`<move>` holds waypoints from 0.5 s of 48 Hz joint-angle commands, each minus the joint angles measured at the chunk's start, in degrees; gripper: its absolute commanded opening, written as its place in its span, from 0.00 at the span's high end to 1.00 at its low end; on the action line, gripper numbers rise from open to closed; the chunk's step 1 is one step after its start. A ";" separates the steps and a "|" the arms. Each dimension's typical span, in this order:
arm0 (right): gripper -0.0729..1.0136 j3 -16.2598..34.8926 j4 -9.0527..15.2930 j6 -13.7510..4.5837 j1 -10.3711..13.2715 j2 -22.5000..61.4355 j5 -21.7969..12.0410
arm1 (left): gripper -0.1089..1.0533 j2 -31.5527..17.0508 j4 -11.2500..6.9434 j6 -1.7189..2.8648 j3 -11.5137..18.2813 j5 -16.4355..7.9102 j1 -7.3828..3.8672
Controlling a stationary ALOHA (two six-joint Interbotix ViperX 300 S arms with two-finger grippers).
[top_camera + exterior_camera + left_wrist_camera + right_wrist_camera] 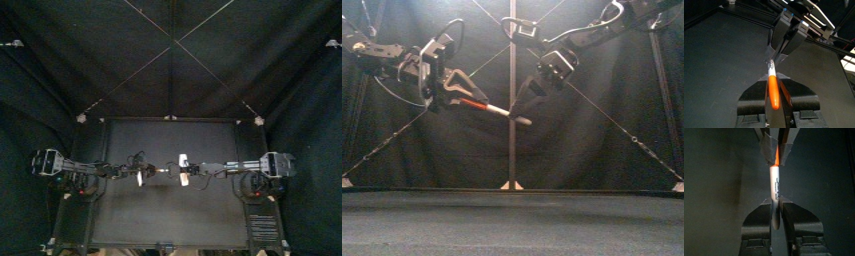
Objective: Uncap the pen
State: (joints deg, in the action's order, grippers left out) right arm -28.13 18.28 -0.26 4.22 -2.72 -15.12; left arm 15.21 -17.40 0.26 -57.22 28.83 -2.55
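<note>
Pen (486, 107) is held in mid-air, well above the surface (516, 225) and near the centre between the two arms. It is slightly tilted, with the left end higher than the right. Left fingers (754, 97) are closed on the pen's red end. Right fingers (756, 220) are closed on its white barrel. Red and white sections meet with no visible gap. Each arm reaches in from its own side, and the two sets of fingers sit near each other along the pen.
</note>
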 commanded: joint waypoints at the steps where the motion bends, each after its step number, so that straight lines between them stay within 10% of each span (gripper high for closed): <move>1: 0.52 1.23 0.00 0.00 0.26 -1.49 0.00 | 0.53 1.67 -0.09 0.09 -0.09 0.18 0.09; 24: 0.52 -0.88 0.00 -0.26 1.14 -3.87 0.00 | 0.53 5.36 -1.23 0.09 -2.90 0.09 0.09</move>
State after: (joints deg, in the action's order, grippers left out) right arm -29.18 18.28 -0.35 5.01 -3.69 -15.47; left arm 19.25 -18.37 0.44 -60.38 28.65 -2.37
